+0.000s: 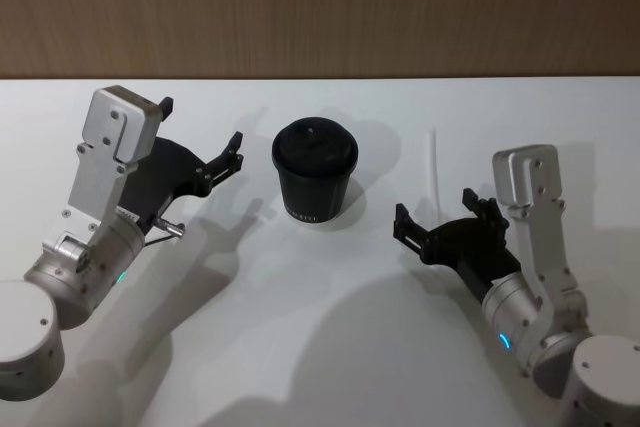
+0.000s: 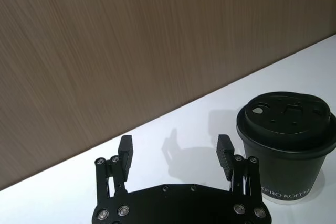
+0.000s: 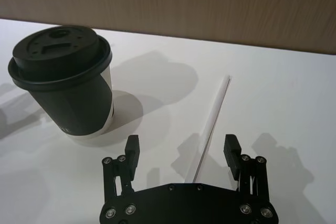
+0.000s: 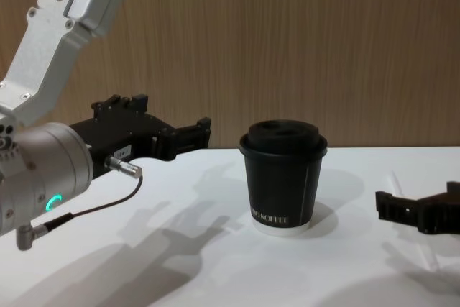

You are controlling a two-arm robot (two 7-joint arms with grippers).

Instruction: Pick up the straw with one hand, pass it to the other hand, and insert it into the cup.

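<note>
The straw [image 3: 214,119] is lying flat on the white counter [image 1: 330,347], in its right half and nearer the back edge than the front. Its long axis is running front to back, leaning only slightly off that line. The far end is pointing at the back edge and the wood-panelled wall [image 1: 320,7] behind it, and the near end is pointing back toward the robot.

That near end is sitting between the fingers of your right gripper [image 1: 437,212], which is hanging low over the counter. In the right wrist view the two fingers are standing spread wide, one on each side of the straw and well clear of it. They are grasping nothing, and the straw is running under the gripper's body out of sight.

Toward the left edge from the straw, near it but not touching, the cup [image 1: 315,172] is standing upright around the middle of the counter with its domed lid on.

On the cup's other side, your left gripper [image 2: 175,148] is hovering at about lid height. Its fingers are spread apart and empty, aiming past the cup toward the back edge. A green ring light [image 4: 52,203] is glowing on its wrist, and a thin dark cable [image 4: 93,210] is drooping below it.
</note>
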